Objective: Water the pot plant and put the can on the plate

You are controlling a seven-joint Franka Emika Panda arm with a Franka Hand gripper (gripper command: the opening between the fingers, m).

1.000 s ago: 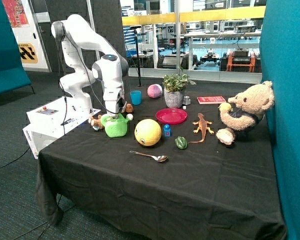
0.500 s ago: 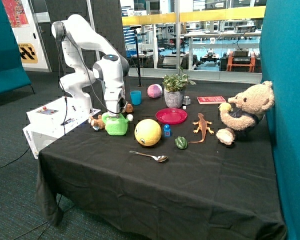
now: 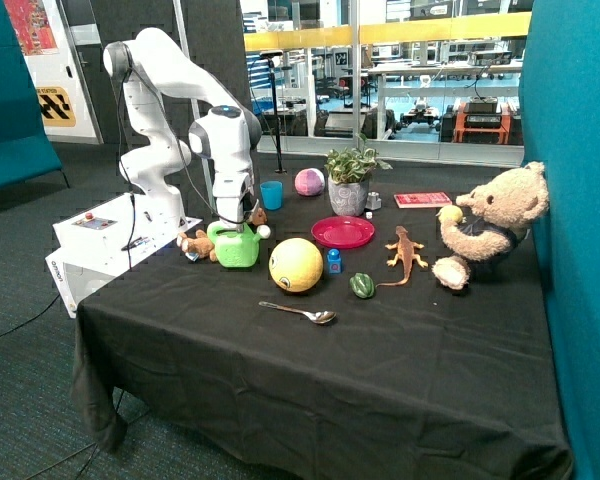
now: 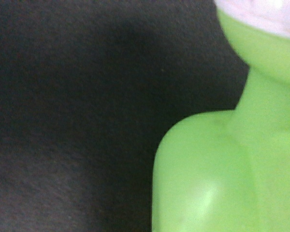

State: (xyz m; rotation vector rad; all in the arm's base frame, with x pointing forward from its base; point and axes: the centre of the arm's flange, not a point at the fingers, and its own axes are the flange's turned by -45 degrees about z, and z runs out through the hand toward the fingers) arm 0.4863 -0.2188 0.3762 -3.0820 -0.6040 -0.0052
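Observation:
The bright green can (image 3: 237, 247) is at the table's far side, between a small brown toy and the yellow ball. My gripper (image 3: 235, 222) is directly above it, shut on its loop handle, and holds it just above the black cloth. In the wrist view the can's body (image 4: 217, 179) and white-tipped spout (image 4: 261, 14) fill one side over the black cloth (image 4: 63, 121). The pot plant (image 3: 350, 180) stands at the back, beyond the magenta plate (image 3: 342, 232). The plate is bare. Both are well away from the can, past the yellow ball.
A yellow ball (image 3: 296, 264) lies between the can and the plate. A blue cup (image 3: 271, 194) and a pink ball (image 3: 309, 181) stand behind. Also here are a red book (image 3: 422, 199), a teddy bear (image 3: 490, 222), an orange lizard (image 3: 405, 250), a spoon (image 3: 300, 312) and a brown toy (image 3: 195, 244).
My gripper and the can have moved together a little up and toward the yellow ball and the plate. Nothing else has moved.

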